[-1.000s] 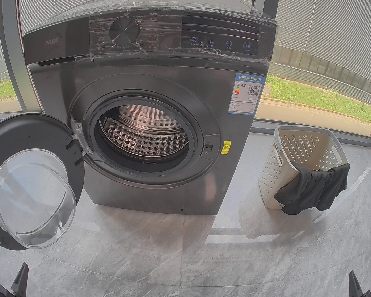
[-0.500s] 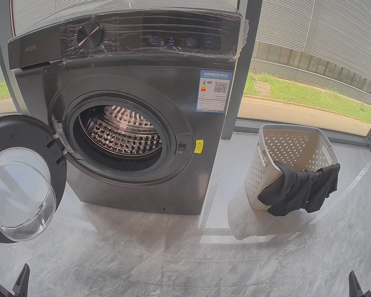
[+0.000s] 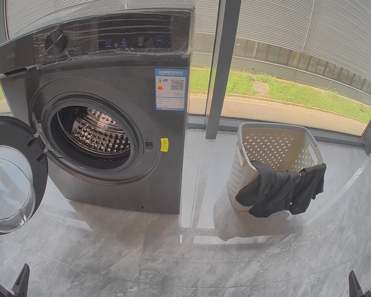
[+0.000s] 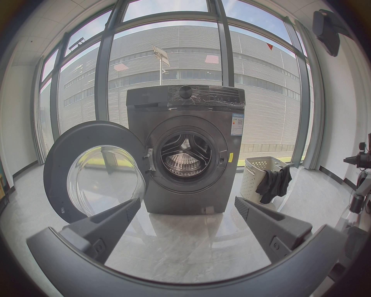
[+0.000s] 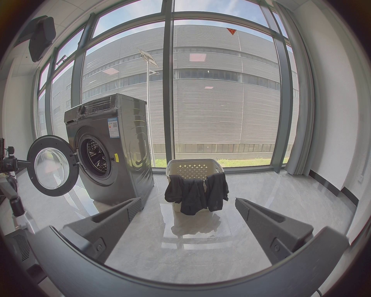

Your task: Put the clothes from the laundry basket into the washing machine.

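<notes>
A grey front-loading washing machine (image 3: 112, 108) stands on the left with its round door (image 3: 6, 176) swung wide and the steel drum (image 3: 96, 134) exposed. To its right sits a cream laundry basket (image 3: 278, 151) with dark clothes (image 3: 281, 189) draped over its near rim. The same basket (image 5: 193, 168) and clothes (image 5: 195, 191) lie straight ahead in the right wrist view. My left gripper (image 3: 4, 271) is open, low at the near left. My right gripper (image 3: 365, 281) is open, low at the near right. Both are far from the basket and hold nothing.
Glossy grey marble floor (image 3: 186, 256) stretches between me and both objects. Tall windows with a dark upright post (image 3: 221, 61) run behind the washing machine and basket. The open door juts out toward my left side.
The whole head view has swung to the right, so the washing machine and basket sit further left in the picture. Both grippers hold the same open pose.
</notes>
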